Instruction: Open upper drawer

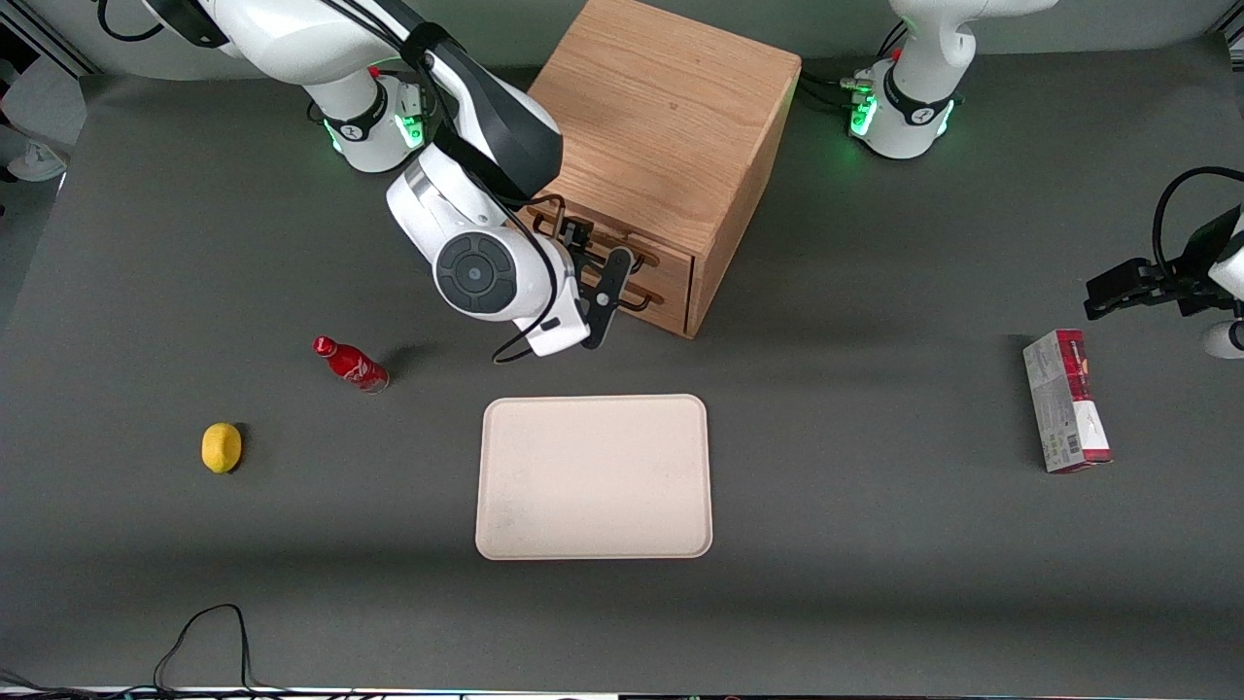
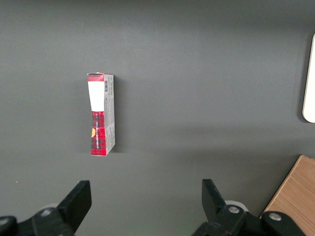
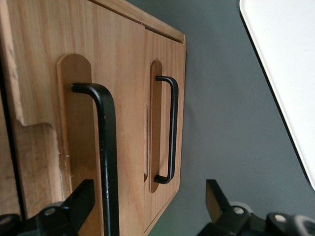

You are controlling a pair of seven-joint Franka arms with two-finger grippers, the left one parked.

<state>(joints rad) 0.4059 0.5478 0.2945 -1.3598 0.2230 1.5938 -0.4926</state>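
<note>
Gripper (image 1: pixel 610 292): in front of the cabinet's drawer fronts, fingers (image 3: pixel 74 204) spread apart, holding nothing.
Upper drawer (image 3: pixel 74 123): topmost in the cabinet (image 1: pixel 671 107); its black handle (image 3: pixel 106 147) is between the spread fingers.
Lower drawer (image 3: pixel 165 123): beneath it, closed.
Tray (image 1: pixel 595 476): nearer the front camera than the cabinet.

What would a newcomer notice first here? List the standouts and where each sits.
The wooden cabinet dominates, with the gripper open right in front of its drawers, at the upper drawer and its black handle. Nearer the front camera lies a pale tray; a red bottle and a lemon sit toward the working arm's end.
</note>
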